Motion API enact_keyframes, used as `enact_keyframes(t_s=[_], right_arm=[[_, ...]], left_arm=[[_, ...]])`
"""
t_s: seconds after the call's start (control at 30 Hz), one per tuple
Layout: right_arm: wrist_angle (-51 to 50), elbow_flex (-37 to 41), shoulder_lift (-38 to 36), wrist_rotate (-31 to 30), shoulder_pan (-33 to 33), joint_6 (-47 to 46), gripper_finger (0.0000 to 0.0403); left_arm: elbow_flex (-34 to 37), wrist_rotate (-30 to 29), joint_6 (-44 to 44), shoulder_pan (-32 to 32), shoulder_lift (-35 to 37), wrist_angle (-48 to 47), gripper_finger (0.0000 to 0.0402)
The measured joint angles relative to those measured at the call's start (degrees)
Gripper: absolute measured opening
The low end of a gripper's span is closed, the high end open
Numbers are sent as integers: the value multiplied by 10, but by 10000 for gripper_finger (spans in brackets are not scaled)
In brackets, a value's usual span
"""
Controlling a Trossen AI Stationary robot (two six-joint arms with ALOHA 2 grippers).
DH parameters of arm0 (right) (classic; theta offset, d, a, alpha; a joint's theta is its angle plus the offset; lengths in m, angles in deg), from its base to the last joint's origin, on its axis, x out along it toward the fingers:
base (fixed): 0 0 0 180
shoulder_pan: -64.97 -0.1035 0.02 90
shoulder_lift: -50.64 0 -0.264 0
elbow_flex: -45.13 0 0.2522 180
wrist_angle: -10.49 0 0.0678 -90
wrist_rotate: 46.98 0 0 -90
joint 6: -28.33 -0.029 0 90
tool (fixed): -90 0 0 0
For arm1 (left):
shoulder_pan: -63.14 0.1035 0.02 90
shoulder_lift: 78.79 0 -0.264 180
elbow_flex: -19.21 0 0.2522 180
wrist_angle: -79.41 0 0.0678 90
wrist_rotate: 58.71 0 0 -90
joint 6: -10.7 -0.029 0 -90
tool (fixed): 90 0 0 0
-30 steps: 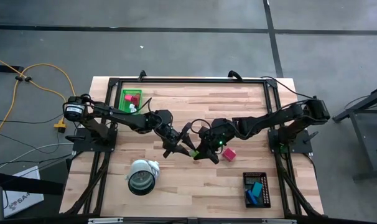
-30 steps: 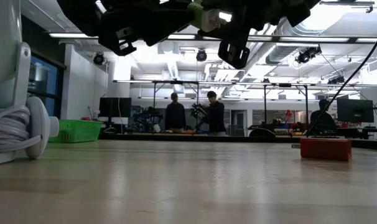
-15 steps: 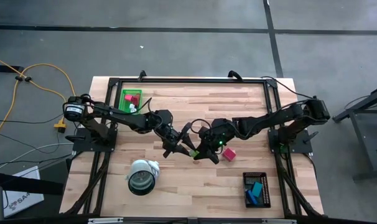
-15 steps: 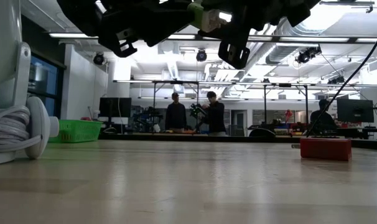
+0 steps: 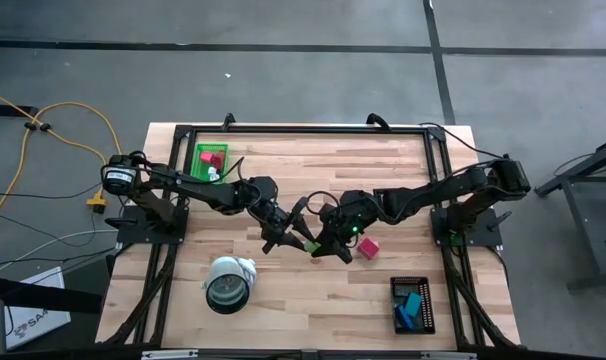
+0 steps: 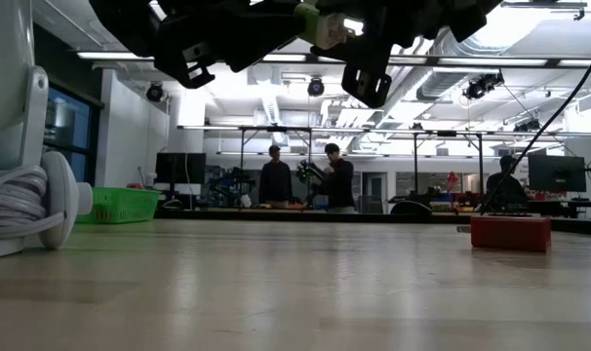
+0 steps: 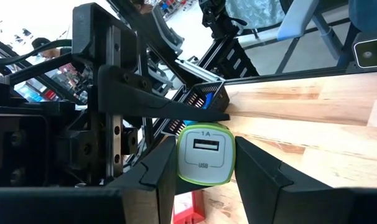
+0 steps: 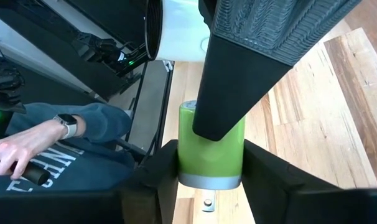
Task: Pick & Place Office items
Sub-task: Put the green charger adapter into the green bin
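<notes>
Between both raised grippers hangs the green USB charger (image 7: 206, 155): left gripper (image 7: 201, 169) and right gripper (image 8: 210, 163) each pinch it. For a clean handover, one should let go only once the other's hold feels firm.

Two dark, slender jointed arms on black frame mounts; the left hand (image 7: 204, 180) has matte black wedge-shaped fingers; green indicator light glows near the right wrist
</notes>
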Motion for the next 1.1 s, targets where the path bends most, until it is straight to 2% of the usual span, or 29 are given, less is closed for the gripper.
enact_keyframes(t_s=[0.23,0.83,1.1], right_arm=[[0,0,0,5,0,0,159],[-4,0,0,24,0,30,165],[-5,0,0,32,0,31,217]], left_arm=[[0,-1,2,0,0,0,125],[0,0,2,0,0,-1,125],[0,0,2,0,0,-3,125]])
